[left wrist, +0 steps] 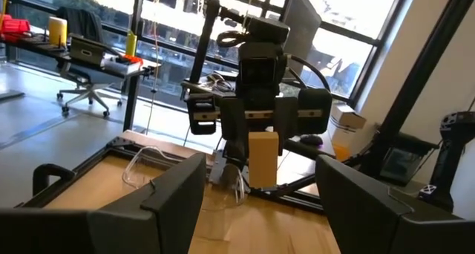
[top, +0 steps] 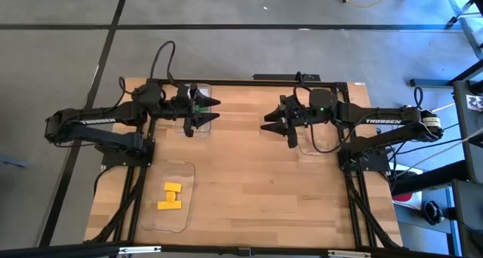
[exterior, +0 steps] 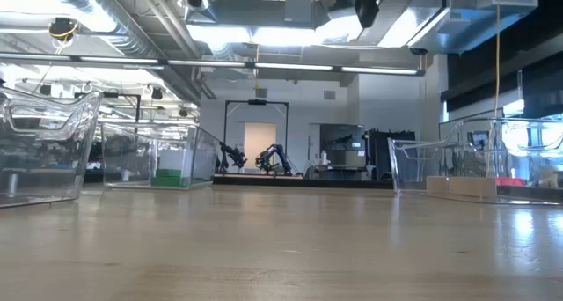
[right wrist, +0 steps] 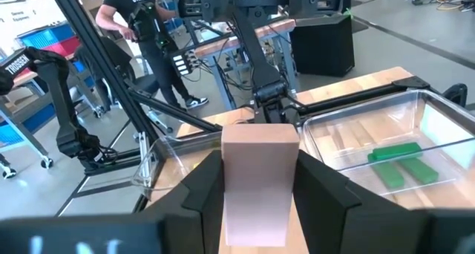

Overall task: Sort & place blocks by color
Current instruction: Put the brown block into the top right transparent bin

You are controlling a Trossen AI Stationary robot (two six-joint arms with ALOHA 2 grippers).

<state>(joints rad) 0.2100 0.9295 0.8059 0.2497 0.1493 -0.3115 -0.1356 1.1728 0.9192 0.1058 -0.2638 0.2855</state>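
The right tool (right wrist: 256,198), raised over the far right of the worktop (top: 249,182), clamps a pale tan wooden block (right wrist: 256,183) between its fingers. The sensible move looks to be carrying it level above the clear tray (top: 313,141) beneath that arm, then lowering before letting go, clear of the rim. The left tool (top: 210,111) hovers with jaws apart over the tray holding green blocks (right wrist: 401,163). Yellow blocks (top: 170,197) lie in a third tray near the front. A person (right wrist: 141,31) stands beyond the worktop.
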